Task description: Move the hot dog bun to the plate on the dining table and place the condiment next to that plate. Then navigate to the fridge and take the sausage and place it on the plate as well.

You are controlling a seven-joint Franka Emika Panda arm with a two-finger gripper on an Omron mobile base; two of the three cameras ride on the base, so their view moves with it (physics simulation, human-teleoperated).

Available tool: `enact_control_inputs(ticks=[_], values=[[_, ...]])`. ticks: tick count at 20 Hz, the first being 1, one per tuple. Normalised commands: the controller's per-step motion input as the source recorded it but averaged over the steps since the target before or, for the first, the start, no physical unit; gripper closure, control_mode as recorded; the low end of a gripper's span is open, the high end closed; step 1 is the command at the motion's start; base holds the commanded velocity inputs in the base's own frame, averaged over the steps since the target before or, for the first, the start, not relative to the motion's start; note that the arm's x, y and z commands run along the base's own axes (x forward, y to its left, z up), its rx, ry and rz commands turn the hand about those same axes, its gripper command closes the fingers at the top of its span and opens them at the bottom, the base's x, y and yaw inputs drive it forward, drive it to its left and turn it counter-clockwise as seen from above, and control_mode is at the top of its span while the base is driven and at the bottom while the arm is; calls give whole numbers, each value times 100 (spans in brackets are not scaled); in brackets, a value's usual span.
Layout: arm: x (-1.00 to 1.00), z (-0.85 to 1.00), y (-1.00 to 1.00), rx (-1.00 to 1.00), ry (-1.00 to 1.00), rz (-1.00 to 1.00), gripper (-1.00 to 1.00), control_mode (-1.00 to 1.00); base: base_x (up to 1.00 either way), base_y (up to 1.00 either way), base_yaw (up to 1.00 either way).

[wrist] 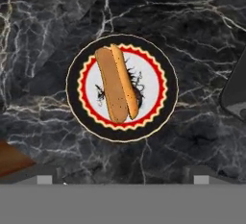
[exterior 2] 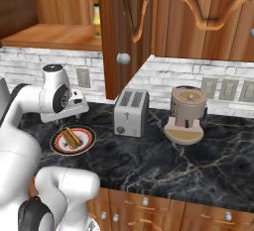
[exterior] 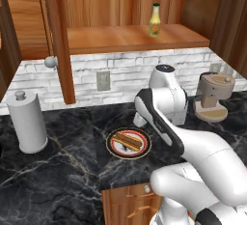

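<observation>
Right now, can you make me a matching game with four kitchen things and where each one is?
Things:
1. hot dog bun
2. condiment
3. paper towel roll
4. toaster

Places:
A. on the wooden shelf above the counter
B. next to the coffee machine
C. lying on the small plate with a black edge
D. at the left of the counter, apart from the plate

Pairs: 1-C, 2-A, 3-D, 4-B

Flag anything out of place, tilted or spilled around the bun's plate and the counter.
Nothing stands out. The hot dog bun lies flat and whole within its small black-edged plate, the toaster and paper towel roll stand upright, and the yellow condiment stands upright on the wooden shelf.
</observation>
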Motion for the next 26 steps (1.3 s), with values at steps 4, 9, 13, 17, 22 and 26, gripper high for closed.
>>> enact_control_inputs(ticks=[4,9,13,17,22,26], values=[[28,-53,27,0,3,19,-100,-100,0,0,0],[50,-38,6,0,2,7,-100,-100,0,0,0],[23,-55,19,0,11,3,-100,-100,0,0,0],[12,-50,25,0,12,2,-100,-100,0,0,0],[38,-28,8,0,4,1,-100,-100,0,0,0],[32,-35,5,0,3,2,-100,-100,0,0,0]])
